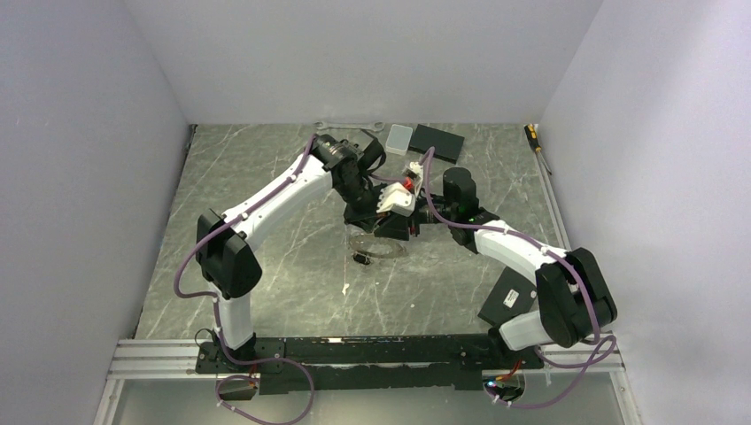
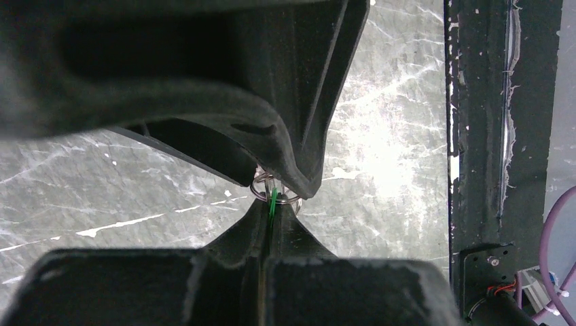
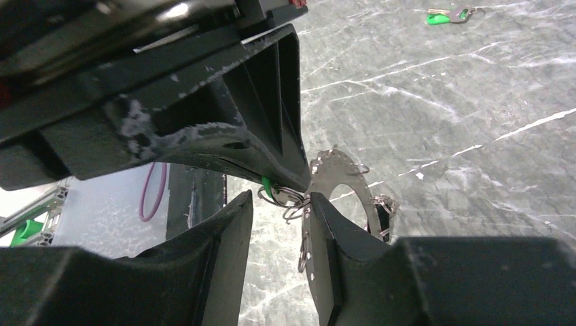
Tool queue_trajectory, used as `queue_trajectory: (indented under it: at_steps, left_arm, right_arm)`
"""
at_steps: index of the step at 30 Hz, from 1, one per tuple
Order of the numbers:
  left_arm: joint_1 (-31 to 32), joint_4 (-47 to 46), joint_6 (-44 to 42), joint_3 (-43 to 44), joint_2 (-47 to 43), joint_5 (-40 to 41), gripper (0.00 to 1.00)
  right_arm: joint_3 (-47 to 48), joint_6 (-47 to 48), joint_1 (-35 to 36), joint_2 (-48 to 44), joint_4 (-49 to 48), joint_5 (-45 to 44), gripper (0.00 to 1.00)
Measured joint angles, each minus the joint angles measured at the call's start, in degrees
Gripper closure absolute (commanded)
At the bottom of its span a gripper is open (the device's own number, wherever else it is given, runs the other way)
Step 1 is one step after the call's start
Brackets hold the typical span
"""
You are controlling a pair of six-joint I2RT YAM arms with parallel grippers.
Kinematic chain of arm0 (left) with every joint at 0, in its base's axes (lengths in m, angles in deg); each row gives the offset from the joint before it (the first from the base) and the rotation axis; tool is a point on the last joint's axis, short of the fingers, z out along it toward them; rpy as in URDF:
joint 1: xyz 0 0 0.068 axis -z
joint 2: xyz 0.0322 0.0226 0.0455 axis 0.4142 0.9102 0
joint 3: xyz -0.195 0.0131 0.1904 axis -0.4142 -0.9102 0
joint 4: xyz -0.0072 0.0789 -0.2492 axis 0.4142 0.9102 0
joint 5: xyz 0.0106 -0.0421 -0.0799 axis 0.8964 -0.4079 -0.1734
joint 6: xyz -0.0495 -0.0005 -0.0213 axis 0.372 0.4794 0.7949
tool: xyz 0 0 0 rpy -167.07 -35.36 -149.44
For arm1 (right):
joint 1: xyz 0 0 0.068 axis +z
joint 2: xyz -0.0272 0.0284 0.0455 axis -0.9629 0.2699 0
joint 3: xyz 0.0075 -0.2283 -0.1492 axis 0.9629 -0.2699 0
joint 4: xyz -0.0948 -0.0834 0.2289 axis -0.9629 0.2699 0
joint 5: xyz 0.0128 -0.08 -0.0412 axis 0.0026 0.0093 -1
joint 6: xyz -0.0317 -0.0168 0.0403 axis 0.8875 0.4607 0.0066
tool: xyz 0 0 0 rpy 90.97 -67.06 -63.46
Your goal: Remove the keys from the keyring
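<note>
My left gripper (image 2: 272, 204) is shut on a green-headed key (image 2: 273, 198), which shows edge-on between its fingertips with a small wire ring (image 2: 261, 192) still round it. In the right wrist view this key (image 3: 268, 185) and its ring (image 3: 291, 197) hang just above the gap of my right gripper (image 3: 282, 202). Its jaws are apart and grip nothing. The grey keyring (image 3: 337, 178) loops beside the right finger, with a black-headed key (image 3: 382, 216) on it. From above, the keyring (image 1: 376, 248) droops under both grippers. Another green key (image 3: 441, 17) lies loose on the table.
A silver wrench (image 1: 350, 127), a white box (image 1: 400, 137) and a black box (image 1: 437, 142) sit along the back of the table. A screwdriver (image 1: 536, 142) lies at the back right edge. Both arms meet over the table's middle.
</note>
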Motion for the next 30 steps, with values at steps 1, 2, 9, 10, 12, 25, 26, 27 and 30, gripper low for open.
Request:
queue_trajectory:
  at_steps: [1,2,9,10,12,25,26,27,30]
  left_arm:
    - [0.0,0.0,0.1,0.1,0.0,0.0,1.00]
    - [-0.1,0.0,0.2,0.1,0.0,0.0,1.00]
    - [-0.4,0.1,0.9,0.1,0.0,-0.3,1.00]
    - [-0.6,0.3,1.0,0.1,0.0,-0.3,1.00]
    - [-1.0,0.5,1.1,0.1,0.0,-0.6,1.00]
    - [-7.1,0.3,4.5,-0.7,0.5,-10.4,1.00]
    - [-7.5,0.3,4.8,-0.8,0.5,-10.8,1.00]
    - [-7.9,-0.1,5.1,-1.1,0.5,-11.3,1.00]
    - [-8.7,-0.5,5.7,-2.0,0.5,-12.7,1.00]
  right_arm:
    - [0.0,0.0,0.0,0.2,0.0,0.0,0.63]
    - [0.0,0.0,0.0,0.4,0.0,0.0,0.65]
    - [-0.5,0.7,-0.1,0.8,-0.5,0.1,0.86]
    - [-0.6,0.7,-0.2,0.9,-0.5,0.2,0.89]
    - [-0.7,0.9,-0.4,0.9,-0.6,0.5,0.98]
    - [-0.7,2.6,-1.2,0.9,-4.4,0.8,1.00]
    - [-0.7,2.6,-1.2,0.9,-4.3,0.8,1.00]
    - [-0.7,2.6,-1.3,0.9,-4.4,0.7,1.00]
    - [-0.7,2.8,-1.3,0.9,-4.4,0.7,1.00]
